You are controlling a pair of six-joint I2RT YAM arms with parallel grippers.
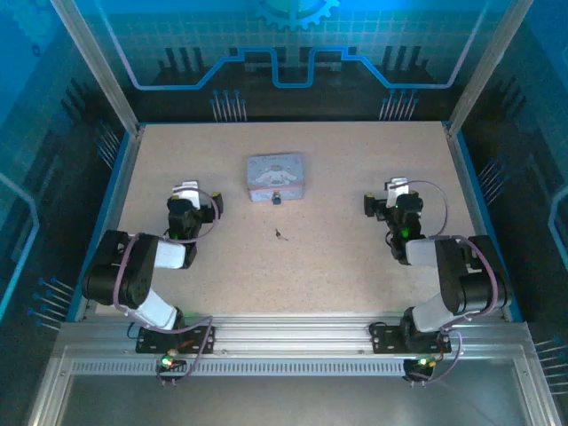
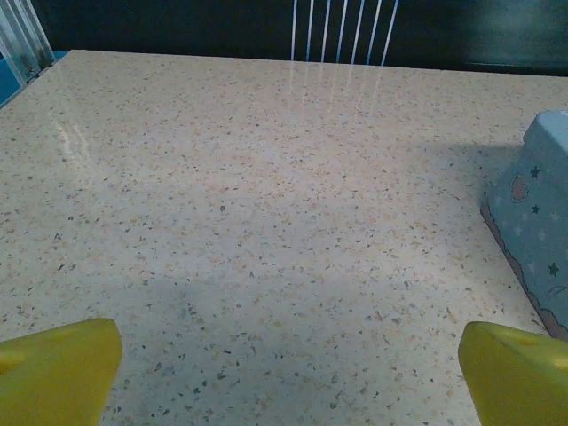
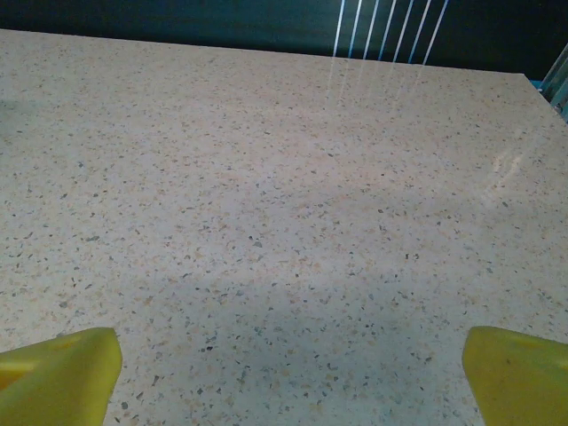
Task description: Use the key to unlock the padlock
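The tiny dark-blue padlock sits at the front edge of a pale grey-blue tin, touching or nearly touching it. The key, a thin dark sliver, lies on the table a short way nearer the arms. My left gripper is left of the tin, open and holding nothing. My right gripper is off to the right, also open with nothing in it. In the left wrist view the yellow fingertips stand wide apart over bare table with the tin at the right. Wide-set fingertips frame bare table in the right wrist view.
The speckled beige table is bounded by blue rails with metal posts at its left and right sides. A dark back wall with thin white rods runs along the far edge.
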